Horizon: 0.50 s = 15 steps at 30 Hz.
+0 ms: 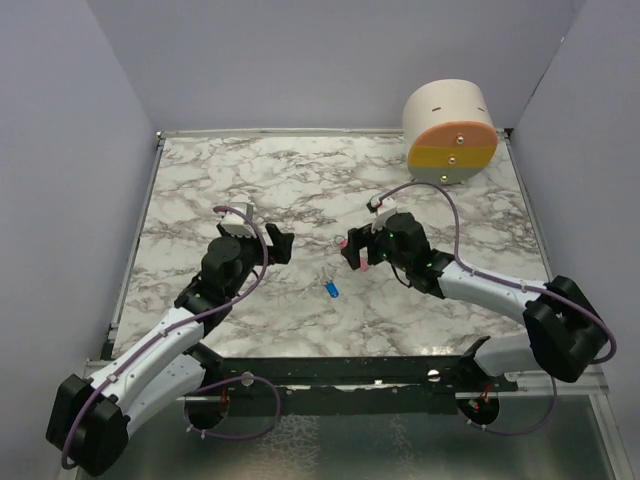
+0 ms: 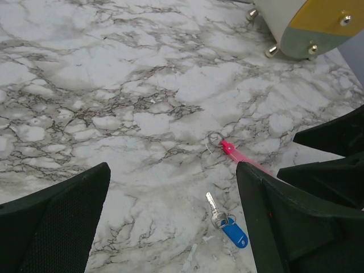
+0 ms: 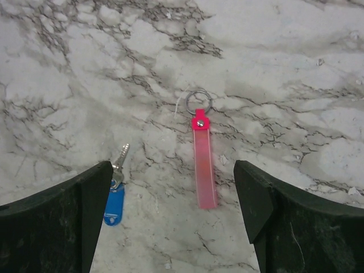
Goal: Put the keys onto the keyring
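Pale lavender walls close in a marble-patterned table (image 1: 200,200), with a cream drum (image 1: 450,130) with an orange and yellow face lying on its side in the far right corner.

Around the middle of the table, a little toward the near edge, lies the key (image 2: 226,223). It is flat on the marble, its blue head toward the near edge and its silver blade pointing away. Just beside it, on the side toward the right edge, lies the keyring (image 3: 203,153), also flat. Its wire ring is at the far end and its pink tag runs back toward the near edge. The two are close together but do not touch.

The right gripper (image 3: 170,170) hangs over the keyring with its jaws spread wide and nothing in them. In its wrist view the tag lies between the two fingers, and one finger hides an edge of the key's blue head.

The left gripper (image 2: 173,170) sits toward the left edge from the key, likewise released and holding nothing.
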Tool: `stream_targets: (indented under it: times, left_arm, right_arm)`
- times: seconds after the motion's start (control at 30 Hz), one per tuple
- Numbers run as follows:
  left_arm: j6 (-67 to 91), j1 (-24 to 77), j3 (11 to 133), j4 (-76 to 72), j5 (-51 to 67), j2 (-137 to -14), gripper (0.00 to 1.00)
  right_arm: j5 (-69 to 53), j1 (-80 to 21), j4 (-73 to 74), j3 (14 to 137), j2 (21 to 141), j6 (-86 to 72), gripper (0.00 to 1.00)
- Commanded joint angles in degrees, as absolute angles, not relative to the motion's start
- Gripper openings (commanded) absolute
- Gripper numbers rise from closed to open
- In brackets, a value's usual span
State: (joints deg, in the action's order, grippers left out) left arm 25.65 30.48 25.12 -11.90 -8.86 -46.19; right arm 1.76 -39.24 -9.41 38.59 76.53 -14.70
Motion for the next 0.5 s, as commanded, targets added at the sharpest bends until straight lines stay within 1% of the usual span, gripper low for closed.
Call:
stream_targets:
  times: [0.0,0.13,0.3,0.47]
  left_arm:
    - [26.77,32.78,23.40,-13.00,-11.20,-48.05,0.93]
    - [27.16,35.47,22.21,-13.95,-12.50,-48.47,0.90]
    - [26.75,37.95,22.02,-14.26,-14.41,-48.83,0.87]
    - [26.45,39.08,22.62,-14.56,-15.04,-50.81,0.85]
  right_arm:
    - [7.71,-40.07,-8.97,39.23,80.81,-13.64,0.87]
    - [8.15,-40.15,-9.62,39.68,83.56,-13.54,0.83]
    - [8.70,-40.23,-9.90,40.53,86.48,-13.31,0.76]
    - [8.35,-40.30,-9.46,41.77,89.22,-13.10,0.66]
